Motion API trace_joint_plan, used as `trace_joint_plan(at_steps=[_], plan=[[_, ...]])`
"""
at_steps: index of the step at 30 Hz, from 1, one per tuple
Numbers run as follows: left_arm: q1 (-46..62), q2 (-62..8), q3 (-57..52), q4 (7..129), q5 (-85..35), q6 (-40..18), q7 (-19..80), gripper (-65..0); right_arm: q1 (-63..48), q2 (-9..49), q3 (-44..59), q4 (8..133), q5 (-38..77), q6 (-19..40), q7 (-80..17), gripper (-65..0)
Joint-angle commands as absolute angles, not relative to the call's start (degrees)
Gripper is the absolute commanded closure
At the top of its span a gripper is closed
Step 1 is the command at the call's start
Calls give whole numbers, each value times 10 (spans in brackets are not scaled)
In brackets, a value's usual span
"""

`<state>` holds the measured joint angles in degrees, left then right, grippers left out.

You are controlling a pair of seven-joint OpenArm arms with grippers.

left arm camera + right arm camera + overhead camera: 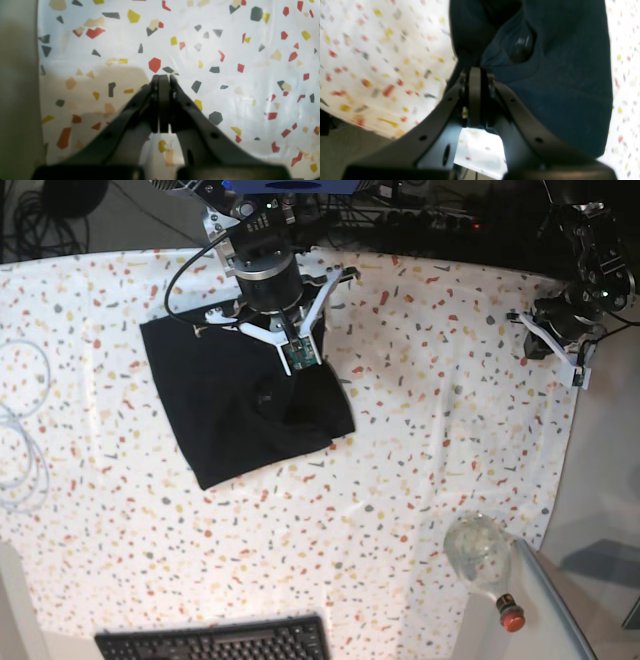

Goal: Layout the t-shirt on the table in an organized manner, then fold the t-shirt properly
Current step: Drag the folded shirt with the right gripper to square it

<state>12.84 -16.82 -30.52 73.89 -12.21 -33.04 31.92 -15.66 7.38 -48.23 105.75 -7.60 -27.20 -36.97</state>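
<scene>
The black t-shirt [235, 405] lies as a rough rectangle on the left half of the flecked table [430, 430]. Its right edge is bunched up. My right gripper [292, 373] stands over that bunched edge. In the right wrist view the right gripper [475, 71] has its jaws pressed together on a fold of the dark t-shirt [557, 87], which hangs past the fingertips. My left gripper [163, 76] is shut with nothing in it, above bare table cloth [225, 50]. The left arm [565, 320] sits at the table's far right edge, well away from the shirt.
A black keyboard [215, 642] lies at the front edge. A clear bottle [485, 555] with a red cap lies at the front right, beside a grey panel. White cable loops [20, 430] rest at the left edge. Cables and equipment crowd the back edge.
</scene>
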Motion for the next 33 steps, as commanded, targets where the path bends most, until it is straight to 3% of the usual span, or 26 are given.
trace_joint_plan(at_steps=[1, 12, 17, 26, 30, 33], plan=[[125, -178, -306, 747, -127, -334, 308, 0, -172, 68, -507, 1069, -85, -258, -356, 0], [125, -176, -306, 747, -130, -334, 308, 0, -155, 67, -515, 1024, -52, -257, -354, 0], [124, -176, -306, 748, -130, -334, 308, 0, -111, 65, -516, 967, 36, -257, -353, 0], [124, -177, -306, 748, -125, -334, 308, 0, -30, 64, -604, 930, 102, -257, -356, 0], [124, -178, -305, 748, -124, -334, 308, 0, -24, 62, -607, 932, 102, -257, -356, -192], [124, -179, -270, 749, -124, -334, 308, 0, -12, 68, -620, 956, 101, -257, -356, -233]])
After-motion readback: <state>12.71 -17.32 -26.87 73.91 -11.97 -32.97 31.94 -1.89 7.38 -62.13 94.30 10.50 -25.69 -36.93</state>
